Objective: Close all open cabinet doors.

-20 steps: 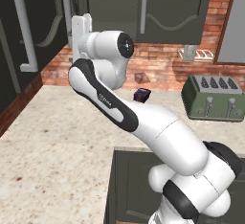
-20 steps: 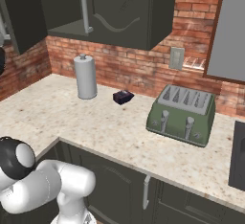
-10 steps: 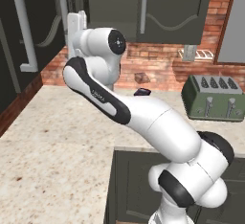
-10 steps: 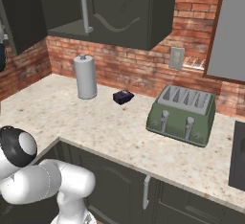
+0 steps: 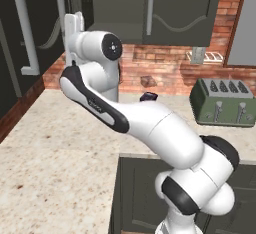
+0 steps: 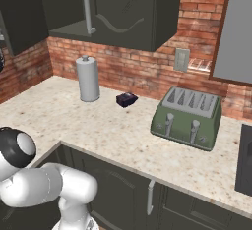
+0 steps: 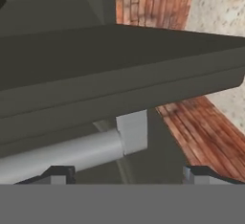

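Note:
In the hand view my gripper [image 7: 128,174] is open, its two dark fingertips [image 7: 57,173] wide apart at the bottom. Just beyond them lies the long silver bar handle [image 7: 67,155] of a dark grey-green cabinet door [image 7: 119,70], which crosses that view edge-on. In the left base view my hand [image 5: 74,24] is raised at the upper left, next to a silver handle [image 5: 62,5] on the wall cabinets. The cabinet door [image 5: 180,8] at top centre sits flush. The right base view shows a door [image 6: 123,8] with arched moulding and a handle [image 6: 87,5].
On the speckled counter [image 6: 113,126] stand a paper towel roll [image 6: 88,79], a small dark box [image 6: 126,99] and a green toaster [image 6: 189,117] before the brick wall. A large dark panel with a silver handle [image 5: 24,30] stands close at the left.
My arm has swung a little further left, bringing the hand closer to the wall cabinets at the upper left. Nothing on the counter has moved.

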### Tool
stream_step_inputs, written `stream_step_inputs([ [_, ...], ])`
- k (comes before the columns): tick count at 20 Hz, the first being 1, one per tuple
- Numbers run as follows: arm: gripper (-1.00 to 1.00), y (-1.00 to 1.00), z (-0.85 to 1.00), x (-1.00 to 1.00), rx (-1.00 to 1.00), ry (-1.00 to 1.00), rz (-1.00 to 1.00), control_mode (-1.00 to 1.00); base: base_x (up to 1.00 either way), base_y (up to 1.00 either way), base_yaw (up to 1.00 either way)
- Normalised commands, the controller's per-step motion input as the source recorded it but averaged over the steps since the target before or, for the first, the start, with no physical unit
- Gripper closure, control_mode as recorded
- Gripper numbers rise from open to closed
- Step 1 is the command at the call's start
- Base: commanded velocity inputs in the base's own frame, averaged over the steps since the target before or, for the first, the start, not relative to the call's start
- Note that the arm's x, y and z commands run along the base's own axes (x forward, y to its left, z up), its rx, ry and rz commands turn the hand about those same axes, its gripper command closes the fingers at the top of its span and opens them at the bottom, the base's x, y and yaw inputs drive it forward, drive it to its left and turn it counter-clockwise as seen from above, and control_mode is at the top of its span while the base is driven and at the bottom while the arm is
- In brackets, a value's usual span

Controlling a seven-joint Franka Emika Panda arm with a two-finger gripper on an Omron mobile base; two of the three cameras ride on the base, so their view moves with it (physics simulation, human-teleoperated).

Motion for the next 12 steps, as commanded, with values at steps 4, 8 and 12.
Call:
stream_step_inputs([
  [4, -1.00, -0.27, 0.00, 0.16, 0.00, 0.00, -0.17, -1.00, 0.00, 0.00, 0.00],
  [8, -1.00, -0.36, 0.00, 0.14, 0.00, 0.00, -0.21, -1.00, 0.00, 0.00, 0.00],
  [12, -1.00, -0.42, 0.00, 0.11, 0.00, 0.00, -0.24, -1.00, 0.00, 0.00, 0.00],
])
